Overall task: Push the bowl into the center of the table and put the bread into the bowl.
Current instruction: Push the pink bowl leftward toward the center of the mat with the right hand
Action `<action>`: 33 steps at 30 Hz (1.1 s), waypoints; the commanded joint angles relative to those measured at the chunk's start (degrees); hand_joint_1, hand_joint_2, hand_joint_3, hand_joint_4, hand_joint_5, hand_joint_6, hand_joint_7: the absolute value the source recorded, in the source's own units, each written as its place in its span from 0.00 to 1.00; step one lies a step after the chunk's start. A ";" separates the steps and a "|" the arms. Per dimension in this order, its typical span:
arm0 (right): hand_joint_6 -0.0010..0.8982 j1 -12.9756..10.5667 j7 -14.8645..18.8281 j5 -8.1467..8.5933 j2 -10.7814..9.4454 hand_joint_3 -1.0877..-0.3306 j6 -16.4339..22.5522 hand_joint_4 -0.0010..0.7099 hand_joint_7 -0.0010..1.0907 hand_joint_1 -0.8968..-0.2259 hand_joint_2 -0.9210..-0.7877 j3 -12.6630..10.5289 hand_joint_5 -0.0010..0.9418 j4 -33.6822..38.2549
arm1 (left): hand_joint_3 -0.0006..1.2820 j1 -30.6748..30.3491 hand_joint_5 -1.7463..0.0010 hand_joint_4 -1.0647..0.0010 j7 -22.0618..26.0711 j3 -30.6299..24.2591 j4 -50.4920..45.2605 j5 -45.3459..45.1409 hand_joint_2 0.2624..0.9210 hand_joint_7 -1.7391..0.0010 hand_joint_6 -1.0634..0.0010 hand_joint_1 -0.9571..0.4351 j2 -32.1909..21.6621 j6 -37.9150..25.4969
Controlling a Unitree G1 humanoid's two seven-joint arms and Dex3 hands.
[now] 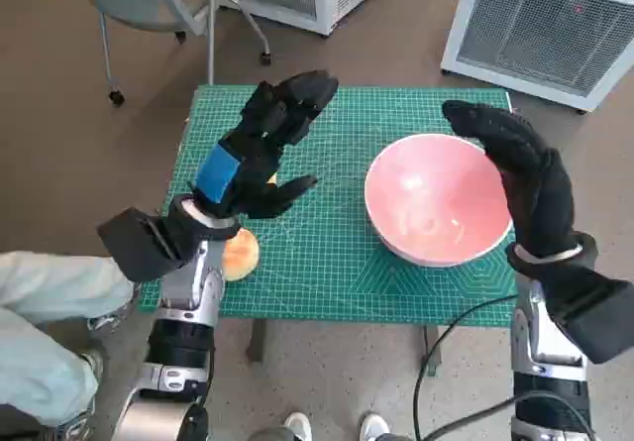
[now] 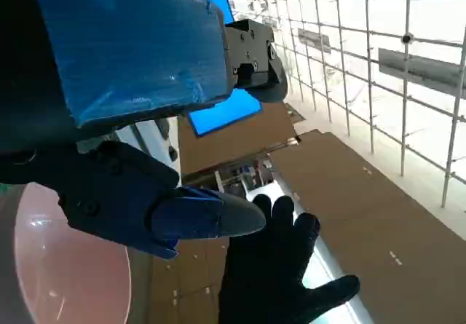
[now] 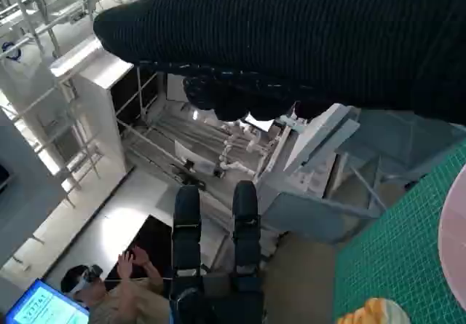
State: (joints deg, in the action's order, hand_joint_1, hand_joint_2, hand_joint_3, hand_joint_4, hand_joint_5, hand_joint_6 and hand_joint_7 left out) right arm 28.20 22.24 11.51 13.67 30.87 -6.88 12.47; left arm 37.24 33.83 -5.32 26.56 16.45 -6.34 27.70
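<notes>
A pink bowl [image 1: 436,198] stands on the right half of the green cutting mat [image 1: 327,253]; its rim also shows in the left wrist view as the pink bowl [image 2: 58,266]. My right hand [image 1: 525,178] hovers well above the bowl's right side, fingers straight, holding nothing. A round piece of bread [image 1: 241,255] lies near the mat's front left edge, partly hidden under my left wrist; the bread [image 3: 371,313] shows in the right wrist view too. My left hand [image 1: 263,144] hovers above the mat's left half with fingers spread, empty.
The small table ends just beyond the mat on all sides. A chair [image 1: 149,0] and white units [image 1: 555,25] stand behind it on the brown floor. A person's leg [image 1: 50,302] is at the front left, feet [image 1: 297,426] below.
</notes>
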 commanded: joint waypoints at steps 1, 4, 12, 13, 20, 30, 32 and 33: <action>0.00 -0.61 0.20 0.58 0.09 0.47 -0.35 0.16 0.33 0.41 0.00 -0.16 0.00 0.21 | 0.27 -0.32 1.00 0.80 0.42 -0.31 0.86 0.35 1.00 0.64 1.00 0.27 -0.12 1.34; 0.00 -0.42 0.17 0.55 0.08 0.47 -0.38 0.15 0.34 0.42 0.00 -0.12 0.00 0.24 | 0.27 -0.27 1.00 0.80 0.39 -0.37 1.41 0.15 1.00 0.64 1.00 0.27 -0.16 1.93; 0.00 -0.58 0.47 0.71 0.27 0.47 -0.25 0.15 0.35 0.42 0.00 -0.13 0.00 -0.01 | 0.27 -1.23 1.00 0.80 -0.25 -0.15 1.83 -0.85 1.00 0.63 1.00 0.27 -0.08 4.19; 0.00 -0.63 0.52 0.77 0.31 0.47 -0.27 0.15 0.35 0.42 0.00 -0.15 0.00 -0.09 | 0.27 -1.34 1.00 0.80 -0.34 -0.13 1.88 -0.98 1.00 0.63 1.00 0.26 -0.07 4.48; 0.00 -1.25 0.92 1.40 0.64 0.47 -0.72 0.14 0.34 0.42 0.00 -0.24 0.00 -1.32 | 0.26 -2.43 0.99 0.79 -1.23 0.06 2.56 -2.22 1.00 0.63 0.99 0.27 0.12 7.82; 0.00 -2.65 2.92 4.70 4.93 0.48 0.44 0.11 0.32 0.43 0.00 -4.49 0.00 -0.30 | 0.26 -2.70 0.99 0.77 -3.05 -0.29 5.04 -4.38 1.00 0.64 0.99 0.29 -0.61 12.98; 0.00 -2.67 3.31 5.30 5.76 0.48 1.04 0.10 0.32 0.45 0.00 -5.61 0.00 0.77 | 0.25 -2.73 0.99 0.77 -3.39 -0.23 5.40 -4.63 1.00 0.64 0.99 0.29 -0.68 13.66; 0.00 -2.54 2.73 5.21 6.24 0.47 1.70 0.10 0.31 0.45 0.00 -6.67 0.00 1.80 | 0.25 -2.69 0.99 0.77 -3.63 -0.32 5.77 -4.77 1.00 0.64 0.99 0.29 -0.82 14.10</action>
State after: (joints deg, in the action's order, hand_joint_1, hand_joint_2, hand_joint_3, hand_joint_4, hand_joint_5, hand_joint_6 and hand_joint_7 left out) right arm 27.15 24.58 15.95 18.12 31.70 -11.07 11.70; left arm 34.93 30.98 -5.48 31.35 12.68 -6.66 40.06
